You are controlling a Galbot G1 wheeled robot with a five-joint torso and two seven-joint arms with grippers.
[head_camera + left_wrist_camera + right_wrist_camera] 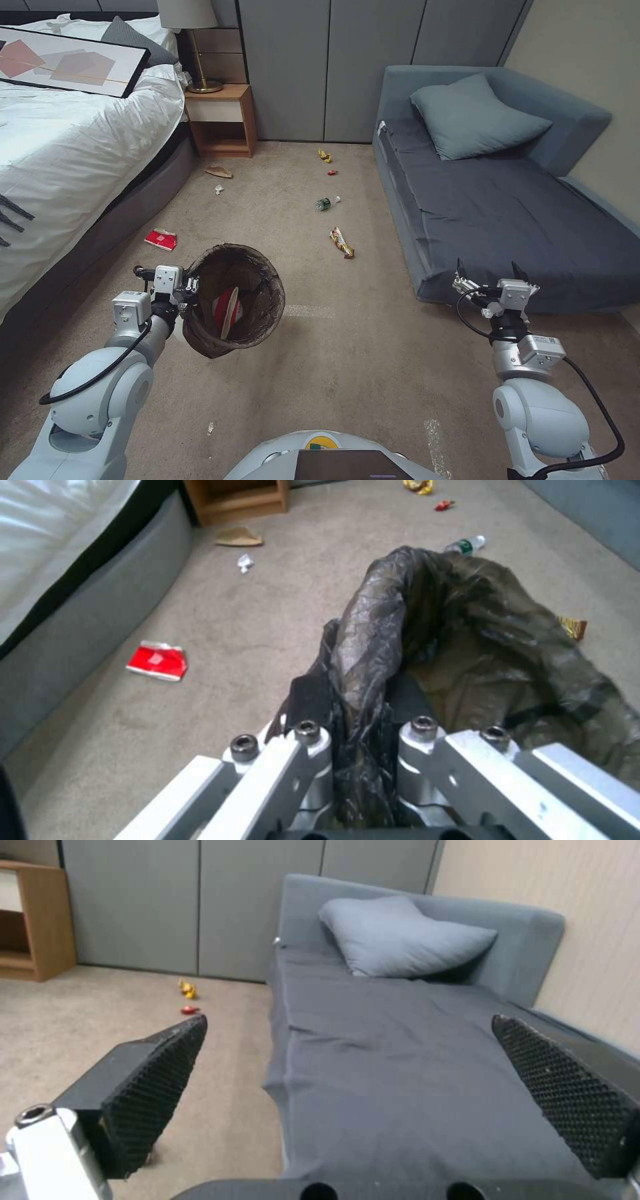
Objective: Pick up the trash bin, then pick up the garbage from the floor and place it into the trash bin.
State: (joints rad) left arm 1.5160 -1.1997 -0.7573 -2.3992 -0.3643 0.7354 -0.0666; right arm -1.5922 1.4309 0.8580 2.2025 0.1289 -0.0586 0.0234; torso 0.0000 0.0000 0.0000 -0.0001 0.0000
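My left gripper is shut on the rim of the trash bin, held off the floor with its dark liner bag over the rim. A red and tan piece lies inside it. Garbage is scattered on the carpet: a red packet, a tan paper piece, a white tissue, a small bottle, a yellow-brown wrapper, a yellow wrapper and a small red scrap. My right gripper hangs open at the sofa's front edge.
A bed with white bedding runs along the left. A wooden nightstand with a lamp stands by the grey wall panels. A blue-grey sofa with a cushion takes up the right side.
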